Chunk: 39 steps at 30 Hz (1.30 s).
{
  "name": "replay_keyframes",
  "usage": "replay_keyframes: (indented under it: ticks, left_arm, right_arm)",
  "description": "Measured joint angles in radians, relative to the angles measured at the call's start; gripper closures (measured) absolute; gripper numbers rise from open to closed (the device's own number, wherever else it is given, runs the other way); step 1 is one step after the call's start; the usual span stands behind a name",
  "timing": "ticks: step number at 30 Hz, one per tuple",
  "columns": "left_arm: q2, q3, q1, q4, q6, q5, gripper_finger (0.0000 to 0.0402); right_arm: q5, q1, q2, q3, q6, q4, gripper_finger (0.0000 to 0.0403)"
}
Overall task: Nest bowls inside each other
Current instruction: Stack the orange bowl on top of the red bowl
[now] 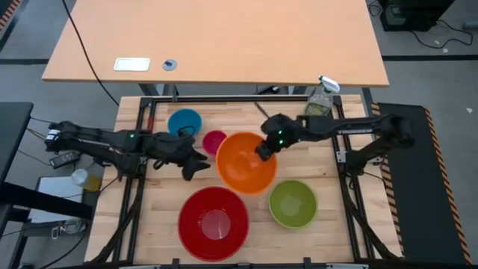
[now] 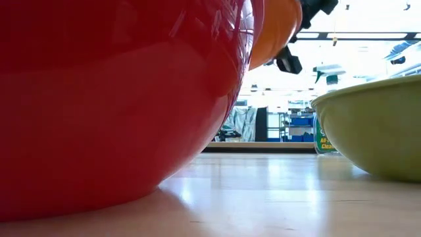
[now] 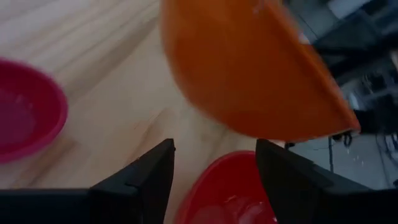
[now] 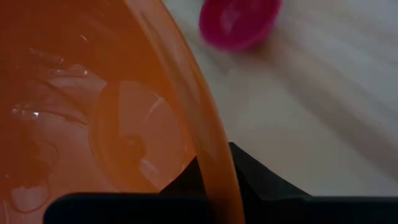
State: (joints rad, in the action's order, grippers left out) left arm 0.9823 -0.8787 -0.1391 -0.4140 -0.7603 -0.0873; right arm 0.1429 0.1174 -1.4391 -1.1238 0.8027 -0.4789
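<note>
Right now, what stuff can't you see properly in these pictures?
- Low view: the red bowl fills the left side, hiding the blue and pink bowls.
- Low view: the green bowl is cut off by the right edge and covers most of the spray bottle.
- Right wrist view: the orange bowl covers the right gripper pinching its rim.
- Left wrist view: most of the red bowl is hidden by the gripper fingers and cut off by the bottom edge.
</note>
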Motion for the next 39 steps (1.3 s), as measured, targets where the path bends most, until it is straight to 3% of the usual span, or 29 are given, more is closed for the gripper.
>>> replay_keyframes:
  ticks: [6,14,20,26,32,39]
  left_arm:
    - [-0.057,0.0,-0.099,-0.042,0.125,-0.103,0.0173]
    - [-0.14,0.0,-0.277,-0.106,0.124,-0.202,0.0173]
    - [-0.186,0.0,-0.411,-0.206,0.117,-0.215,0.0173]
    - [-0.2,-0.001,-0.533,-0.279,0.116,-0.216,0.0173]
    - [-0.191,0.0,-0.642,-0.346,0.062,-0.216,0.0173]
    - [-0.143,0.001,-0.764,-0.345,0.024,-0.29,0.0173]
  right_arm:
    - [-0.021,-0.132,-0.16,-0.155,0.051,-0.057,0.0369]
    - [-0.093,-0.26,-0.346,-0.397,0.163,-0.121,0.0369]
    - [-0.138,-0.328,-0.496,-0.548,0.278,-0.149,0.0369]
    - [-0.183,-0.365,-0.613,-0.706,0.339,-0.307,0.0369]
    - [-0.187,-0.395,-0.679,-0.789,0.379,-0.394,0.0369]
    - [-0.182,-0.435,-0.71,-0.809,0.407,-0.363,0.0369]
